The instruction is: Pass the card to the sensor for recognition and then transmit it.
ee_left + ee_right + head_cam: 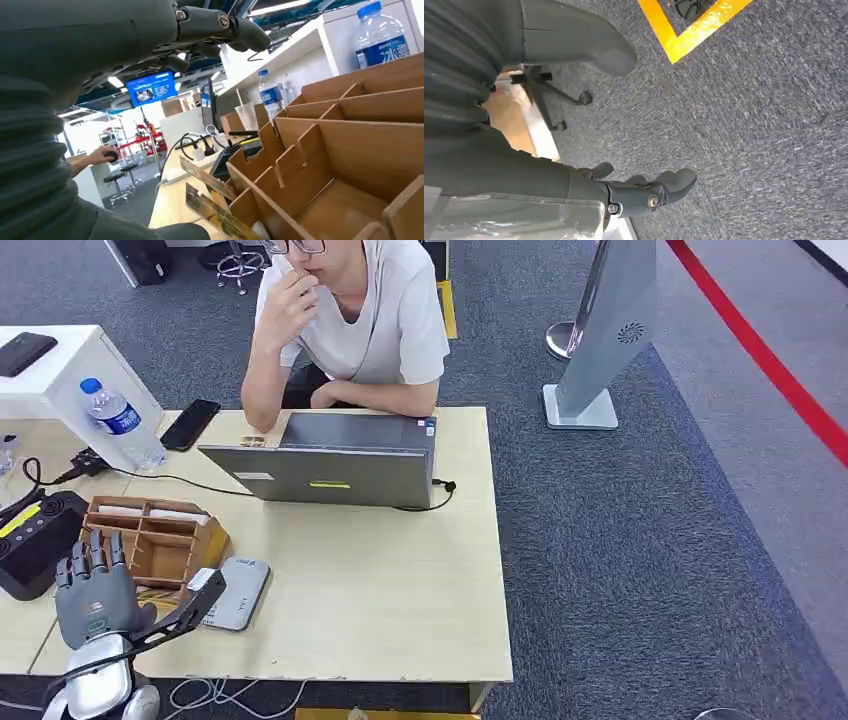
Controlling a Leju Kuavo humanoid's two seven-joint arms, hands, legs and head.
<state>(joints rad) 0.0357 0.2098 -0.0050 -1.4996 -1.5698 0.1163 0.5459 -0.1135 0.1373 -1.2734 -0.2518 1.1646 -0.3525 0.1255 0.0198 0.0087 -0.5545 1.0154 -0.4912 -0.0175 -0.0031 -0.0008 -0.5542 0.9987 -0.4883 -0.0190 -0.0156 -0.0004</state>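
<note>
The left robot hand (95, 585) is raised over the near left part of the worktop (380, 580), palm down and fingers (92, 548) stretched forward and apart, holding nothing; it hovers just in front of the wooden organiser (160, 535), its fingertips over the near edge of the box. In the left wrist view the same hand (150, 35) hangs above the open compartments of the organiser (350, 145), not touching them. Two cards (210, 192) stand on edge in the slots at the near end of the organiser, tilted; their printed faces are too blurred to read. The grey card sensor (238, 590) lies flat on the worktop just beside the organiser, partly crossed by a black bracket on the left arm. The right robot hand (644, 192) hangs low over grey carpet, its fingers gently curled and apart with nothing in them; part of it is cut off behind a clear cover. A person (350, 320) sits at the far side behind an open laptop (330, 460), one hand at the chin. A water bottle (120, 420), a black phone (190, 423) and a black device (35, 535) lie towards the left of the worktop.
</note>
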